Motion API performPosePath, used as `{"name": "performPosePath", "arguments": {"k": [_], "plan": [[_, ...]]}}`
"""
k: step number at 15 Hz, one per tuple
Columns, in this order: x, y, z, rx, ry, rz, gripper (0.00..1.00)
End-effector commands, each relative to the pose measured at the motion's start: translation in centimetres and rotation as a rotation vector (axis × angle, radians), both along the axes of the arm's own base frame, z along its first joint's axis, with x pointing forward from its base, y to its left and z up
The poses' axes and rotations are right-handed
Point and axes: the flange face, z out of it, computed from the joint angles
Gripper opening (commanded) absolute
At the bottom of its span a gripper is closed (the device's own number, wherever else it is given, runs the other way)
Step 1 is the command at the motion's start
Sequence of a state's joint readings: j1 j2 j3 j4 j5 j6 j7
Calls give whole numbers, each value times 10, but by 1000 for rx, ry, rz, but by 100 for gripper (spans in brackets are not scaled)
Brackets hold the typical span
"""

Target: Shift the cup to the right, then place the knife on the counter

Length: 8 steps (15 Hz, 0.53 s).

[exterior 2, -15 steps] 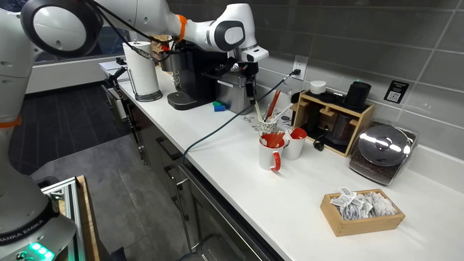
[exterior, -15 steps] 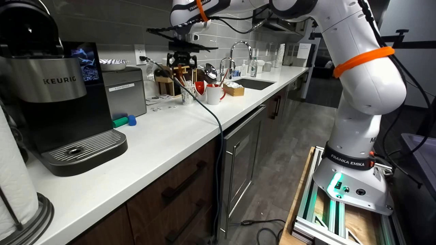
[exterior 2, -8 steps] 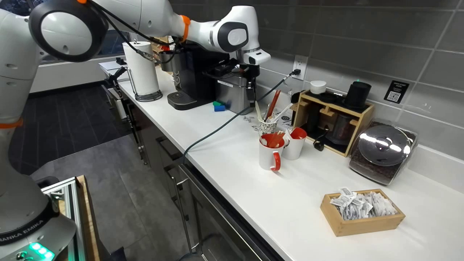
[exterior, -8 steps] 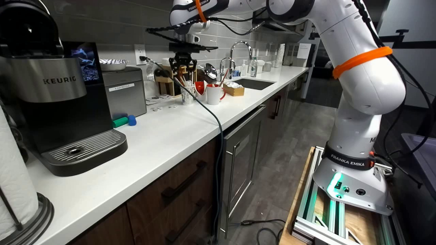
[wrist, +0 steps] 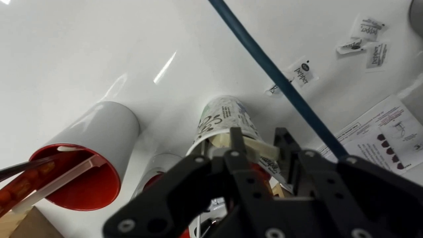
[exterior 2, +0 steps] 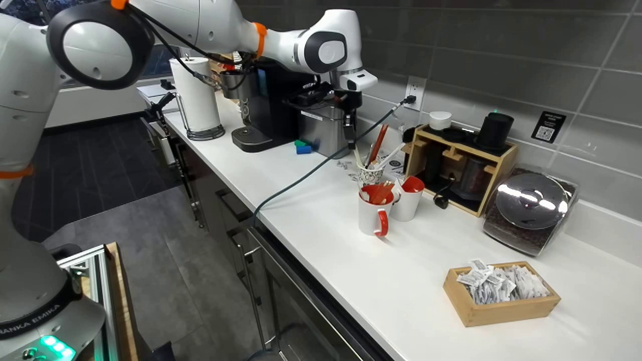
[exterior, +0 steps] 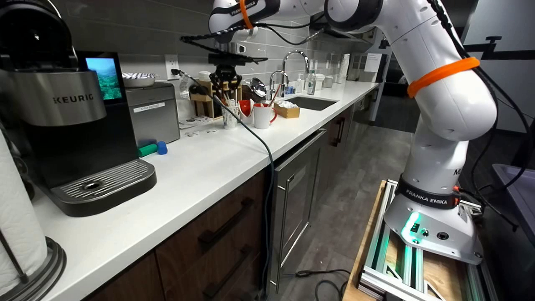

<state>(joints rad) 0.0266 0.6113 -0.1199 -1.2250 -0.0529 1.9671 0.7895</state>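
A small whitish printed cup (wrist: 226,114) without a handle stands upright on the white counter (exterior 2: 311,225), holding several utensils. From its rim leans a pale, slender handle (wrist: 261,148); it may be the knife, but its lower end is hidden inside the cup. Over that rim in the wrist view is my gripper (wrist: 258,135), its jaws part-way apart with the pale handle between them. The handle's free end appears close to the right-hand finger (wrist: 283,142); contact cannot be told. In both exterior views the gripper (exterior: 225,85) hangs just above the cup (exterior 2: 370,175).
Beside the cup stand a white mug (exterior 2: 371,218) with a red handle and a red-lined white cup (exterior 2: 407,203). A blue cable (wrist: 281,82) crosses close to the cup. Behind are a wooden rack (exterior 2: 494,185) and a metal bin (exterior: 154,121). A packet box (exterior 2: 511,315) stands further along.
The gripper's jaws have come closer together around the pale handle. The arm has shifted slightly, with the gripper a little lower in an exterior view. The cup has not visibly moved.
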Motion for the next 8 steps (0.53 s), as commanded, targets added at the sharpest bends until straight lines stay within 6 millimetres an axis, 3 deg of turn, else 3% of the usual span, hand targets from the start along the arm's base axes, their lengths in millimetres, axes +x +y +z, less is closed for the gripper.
{"name": "performPosePath", "arguments": {"k": [1, 8], "plan": [[5, 0, 0, 8, 18, 9, 0], [-2, 3, 36, 1, -25, 34, 2]]}}
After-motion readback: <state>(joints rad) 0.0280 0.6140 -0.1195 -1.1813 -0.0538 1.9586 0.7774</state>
